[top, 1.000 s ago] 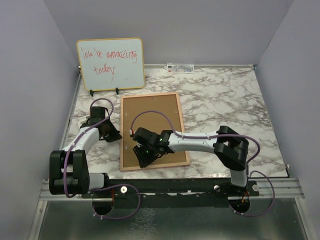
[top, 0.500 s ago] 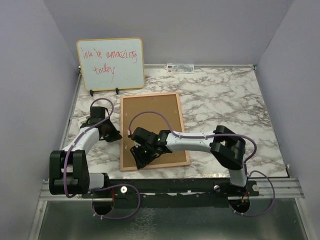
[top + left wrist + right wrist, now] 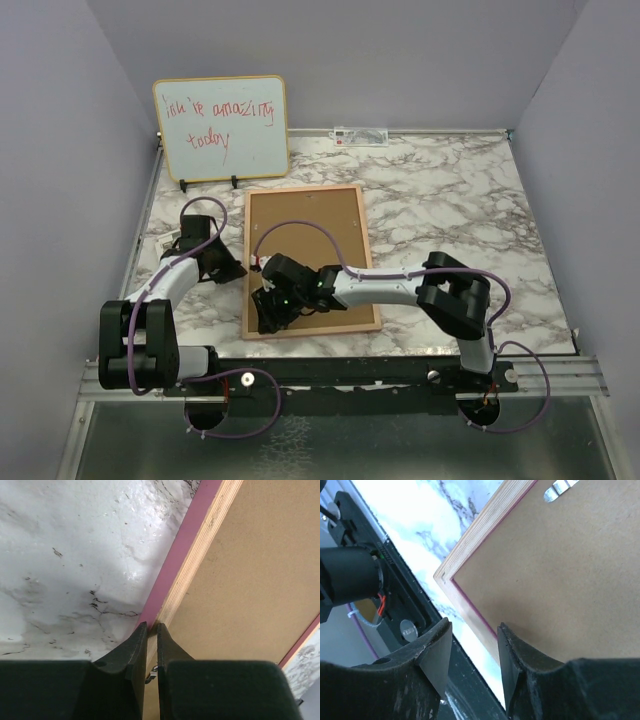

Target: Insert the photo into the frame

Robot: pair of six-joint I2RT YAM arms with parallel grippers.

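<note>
Nearest in, the right gripper is seen at the seven-o'clock corner of the frame. Its jaws are held roughly half apart and the frame's near edge is lined up with the gap. Whether the pads are touching wood cannot be told, and nothing is seen clamped.

A little farther out, at the frame's nine-o'clock edge, the left gripper is pinched down to a thin slit. Its tips are set right at the pale wood rim, and nothing can be made out held between them.

The frame is laid face down on the marble table, toward six o'clock and left of centre. The brown backing board is turned up, and the long sides run twelve to six.

Now the count: two arms are reached in, the left arm and the right arm, with two grippers between them. One frame and one backing board are counted. One metal tab is picked out on the board from the right wrist. Farthest off, one whiteboard with red writing is stood at eleven o'clock on two black feet.
</note>
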